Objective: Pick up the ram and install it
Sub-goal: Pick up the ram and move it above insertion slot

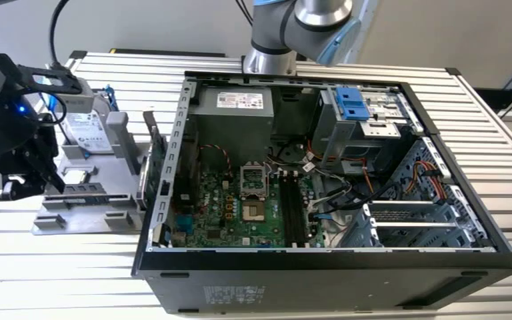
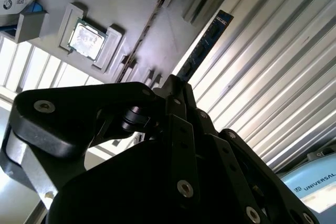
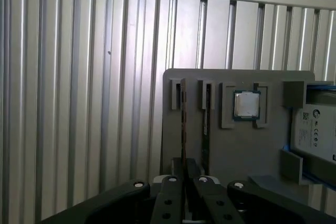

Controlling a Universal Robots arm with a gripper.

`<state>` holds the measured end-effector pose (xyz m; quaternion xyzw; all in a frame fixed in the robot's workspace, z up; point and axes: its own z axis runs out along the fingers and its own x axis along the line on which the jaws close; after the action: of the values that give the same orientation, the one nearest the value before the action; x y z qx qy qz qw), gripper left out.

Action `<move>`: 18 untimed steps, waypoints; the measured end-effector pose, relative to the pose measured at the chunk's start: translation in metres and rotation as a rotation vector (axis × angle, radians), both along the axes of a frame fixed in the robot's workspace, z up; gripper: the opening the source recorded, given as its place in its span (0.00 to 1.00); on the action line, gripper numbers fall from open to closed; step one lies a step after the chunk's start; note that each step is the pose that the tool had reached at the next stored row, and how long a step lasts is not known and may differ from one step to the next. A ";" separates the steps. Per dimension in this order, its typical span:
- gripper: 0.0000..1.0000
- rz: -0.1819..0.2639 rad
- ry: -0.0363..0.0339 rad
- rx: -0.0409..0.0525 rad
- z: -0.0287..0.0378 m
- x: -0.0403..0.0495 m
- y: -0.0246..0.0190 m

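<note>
The ram (image 3: 182,129) is a thin stick seen edge-on in the first wrist view, running out from between my fingertips along a slot of the grey holder (image 3: 231,150). In the second wrist view its blue-green face (image 2: 206,43) with dark chips reaches out from the fingertip. My gripper (image 3: 185,179) is shut on the ram's near end. In the exterior view the gripper (image 1: 51,180) sits low over the grey holder (image 1: 105,220), at that view's left. The open computer case (image 1: 327,260) holds the motherboard (image 1: 229,213) with its long black slots (image 1: 293,210).
Another dark stick (image 3: 207,124) sits in the neighbouring slot. A square processor chip (image 3: 246,104) and a silver hard drive (image 1: 87,130) rest on the same holder. A green card (image 1: 157,167) stands on edge between holder and case. A second arm's base (image 1: 269,53) stands behind the case.
</note>
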<state>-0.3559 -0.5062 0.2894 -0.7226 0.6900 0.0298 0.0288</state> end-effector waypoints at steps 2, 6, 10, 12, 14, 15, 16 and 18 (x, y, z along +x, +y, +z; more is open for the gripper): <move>0.00 0.000 0.0000 0.0000 0.0017 0.0000 0.0000; 0.00 0.000 0.0000 0.0000 0.0052 0.0000 0.0000; 0.00 0.000 0.0000 -0.0001 0.0086 0.0000 0.0000; 0.00 -0.001 0.0000 0.0000 0.0104 0.0000 0.0000; 0.00 -0.001 0.0000 0.0000 0.0122 0.0000 0.0000; 0.00 -0.001 0.0000 0.0000 0.0130 0.0000 0.0000; 0.00 -0.002 0.0000 0.0000 0.0138 0.0000 0.0000; 0.00 -0.002 0.0000 0.0000 0.0155 0.0000 0.0000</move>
<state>-0.3559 -0.5062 0.3049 -0.7219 0.6907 0.0298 0.0289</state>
